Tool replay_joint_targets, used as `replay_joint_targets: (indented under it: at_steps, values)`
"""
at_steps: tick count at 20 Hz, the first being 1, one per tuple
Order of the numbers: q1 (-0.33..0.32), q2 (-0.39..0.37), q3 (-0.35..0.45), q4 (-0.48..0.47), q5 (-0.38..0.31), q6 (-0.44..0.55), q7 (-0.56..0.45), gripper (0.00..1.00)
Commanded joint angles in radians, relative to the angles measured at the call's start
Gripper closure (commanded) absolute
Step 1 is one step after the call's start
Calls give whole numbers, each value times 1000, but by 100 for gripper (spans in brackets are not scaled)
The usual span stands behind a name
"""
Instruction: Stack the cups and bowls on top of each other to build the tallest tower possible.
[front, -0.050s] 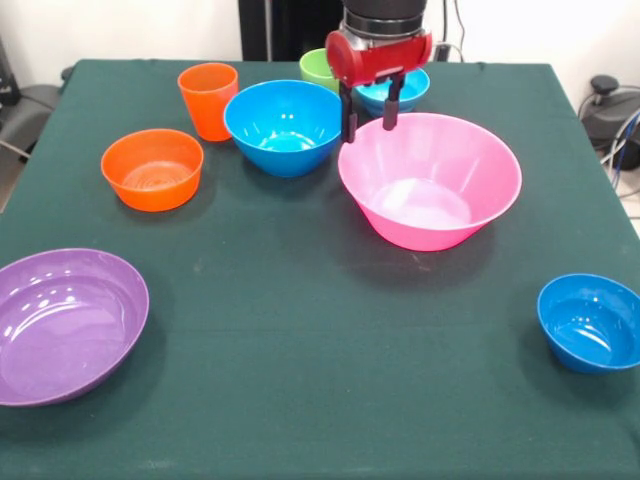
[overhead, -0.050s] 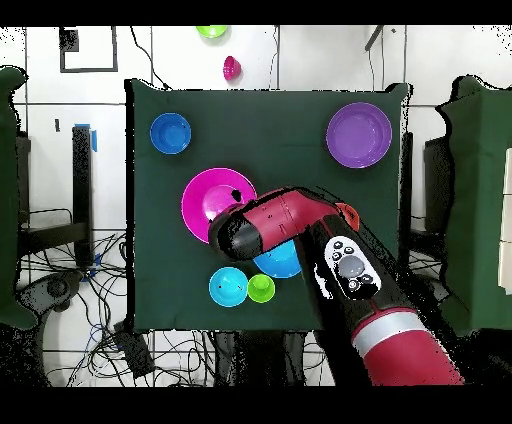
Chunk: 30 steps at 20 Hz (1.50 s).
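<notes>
My gripper (front, -0.050s: 368, 132) hangs open and empty over the far left rim of the huge pink bowl (front, -0.050s: 430, 185), beside the medium blue bowl (front, -0.050s: 284, 125). Behind it stand the lime green cup (front, -0.050s: 317, 68) and the small cyan bowl (front, -0.050s: 408, 92). The orange ribbed cup (front, -0.050s: 208, 98) and small orange bowl (front, -0.050s: 152, 168) sit to the left. The purple bowl (front, -0.050s: 65, 325) is at the near left and the dark blue bowl (front, -0.050s: 590, 322) at the near right. All stand apart, none stacked. From overhead, the arm (overhead, -0.050s: 290, 220) hides the gripper beside the pink bowl (overhead, -0.050s: 205, 195).
The green cloth table (front, -0.050s: 300, 380) has open room across its middle and front. In the overhead view, a small green thing (overhead, -0.050s: 211, 32) and a pink thing (overhead, -0.050s: 231, 69) lie on the floor beyond the table. Cables run along the floor around it.
</notes>
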Motion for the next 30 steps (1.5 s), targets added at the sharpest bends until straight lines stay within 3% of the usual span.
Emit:
replay_joint_targets:
  at_steps: [1,5,7,13,20,27,30]
  values:
    - [17,18,-49,-45,-40,-17,45,0]
    - [-2,11,-30,-33,-13,-3,28,0]
    - [-18,19,-39,-16,16,-28,74,0]
    - [19,8,-176,10,93,-89,300,0]
    - [70,33,-343,-9,191,-131,490,0]
    - [54,32,-414,-30,219,-128,551,0]
    - [28,-23,-420,-10,222,-79,533,0]
